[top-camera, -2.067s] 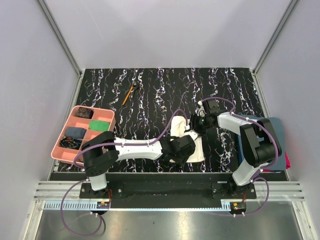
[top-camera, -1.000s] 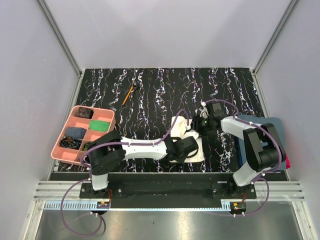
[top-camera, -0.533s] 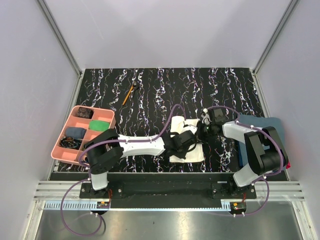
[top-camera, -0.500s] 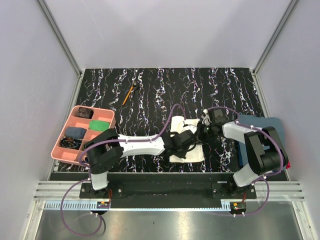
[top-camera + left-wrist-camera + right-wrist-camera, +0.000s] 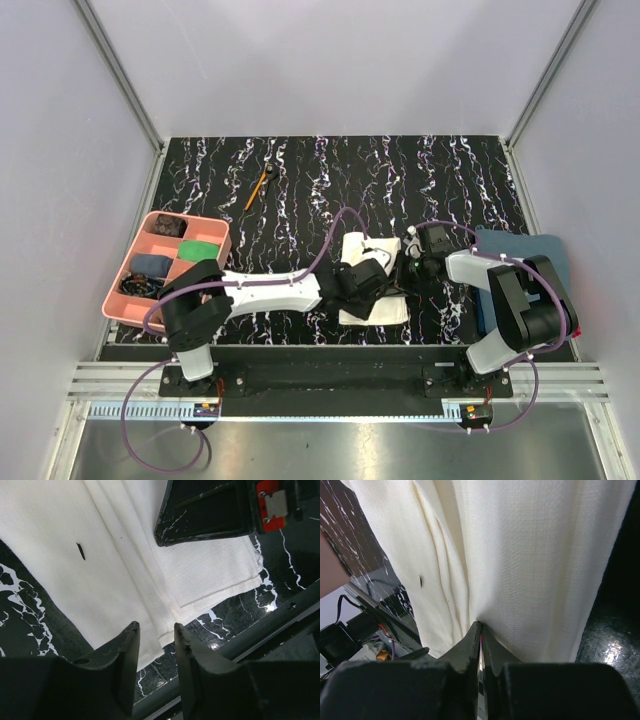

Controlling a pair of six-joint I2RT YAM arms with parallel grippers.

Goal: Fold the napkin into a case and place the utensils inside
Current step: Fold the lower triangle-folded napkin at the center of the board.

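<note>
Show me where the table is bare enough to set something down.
Widest free patch: the far table, from the utensils across to the right wall. Also bare: between the pink tray and the napkin, beyond the left arm. Crowded: near centre, where the left gripper and right gripper meet over the napkin, with the blue towel beside.

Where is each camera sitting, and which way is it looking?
Top camera: high above and behind the arms, looking down at the table; both arms show, bases at the bottom.
Left wrist camera: on the left wrist, looking down past the left gripper, open over the napkin.
Right wrist camera: on the right wrist, looking along the right gripper, pinching a napkin fold.
Shared: all three see the napkin.
</note>
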